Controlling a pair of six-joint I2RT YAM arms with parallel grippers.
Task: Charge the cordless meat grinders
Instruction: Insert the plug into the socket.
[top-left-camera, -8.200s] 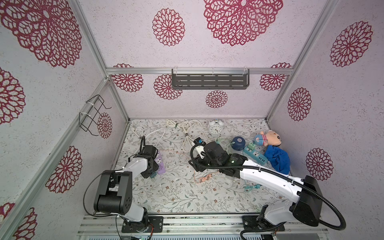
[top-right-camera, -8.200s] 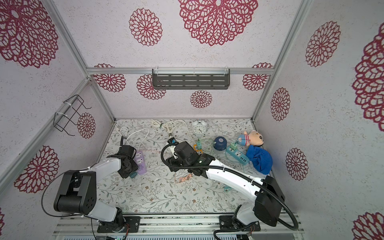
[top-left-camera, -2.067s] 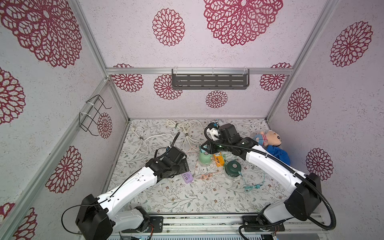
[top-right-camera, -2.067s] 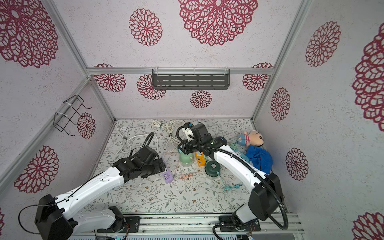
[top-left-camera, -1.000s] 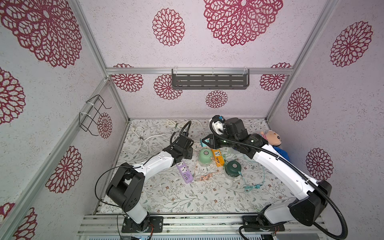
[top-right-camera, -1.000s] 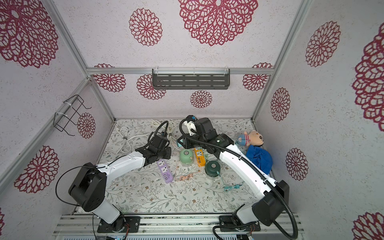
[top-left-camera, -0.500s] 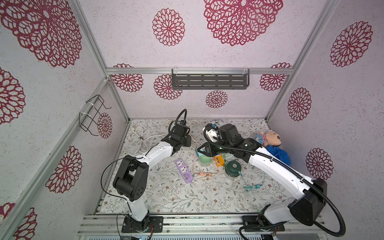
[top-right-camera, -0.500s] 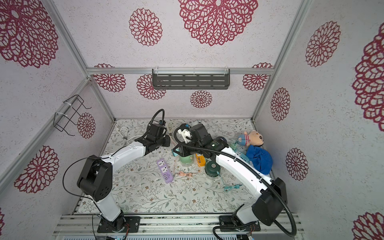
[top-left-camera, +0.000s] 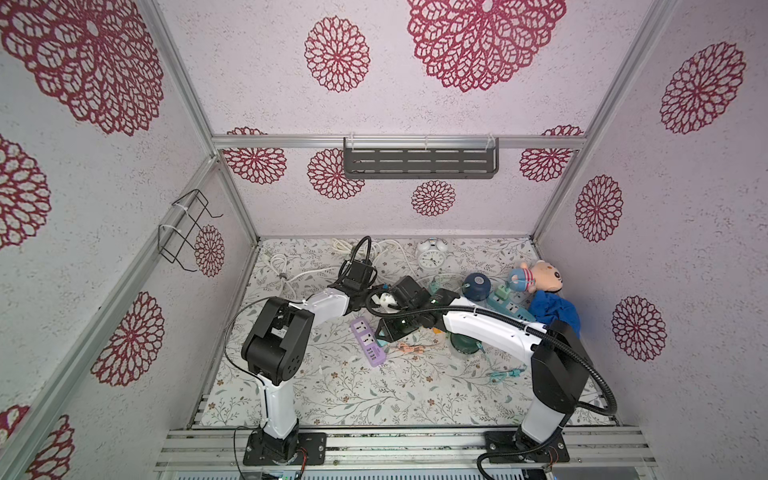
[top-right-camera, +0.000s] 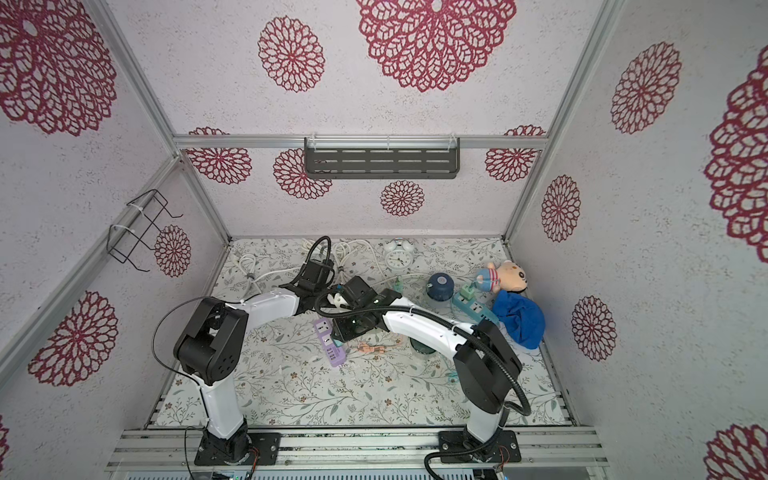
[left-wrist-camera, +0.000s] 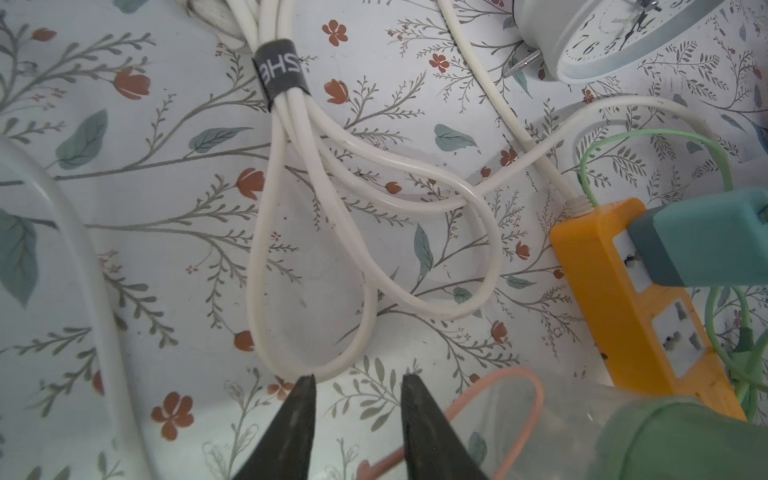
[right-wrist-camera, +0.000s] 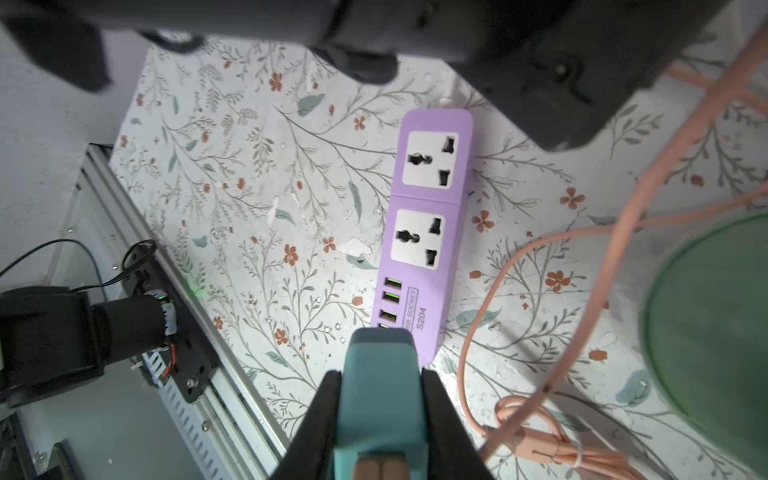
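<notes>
In the last second the right tool (right-wrist-camera: 380, 376) has been swung from the 12 o'clock side of the floral tabletop (top-left-camera: 332, 399) to the middle. There a teal block-shaped plastic adapter (right-wrist-camera: 380, 415), with a salmon-pink cable plugged in, is held clenched over the USB end of the long purple plastic power strip (right-wrist-camera: 428, 203). The left tool (left-wrist-camera: 358, 380) has been drawn back toward 11 o'clock above a strapped white cord bundle (left-wrist-camera: 282, 187), its jaws parted and nothing gripped. Plugging in is judged to be the step in hand. Three grinders are counted: a navy blue dome-topped grinder (top-left-camera: 476, 284) at 2 o'clock, a dark green grinder (top-left-camera: 462, 348) at 3 o'clock under the right arm, and a mint green grinder (left-wrist-camera: 681, 440) beside the orange strip (left-wrist-camera: 623, 299), hidden in both top views. Three strips are counted, the purple, the orange and a blue strip (top-left-camera: 510, 308), and one white alarm clock (top-left-camera: 430, 255) at 12 o'clock.
</notes>
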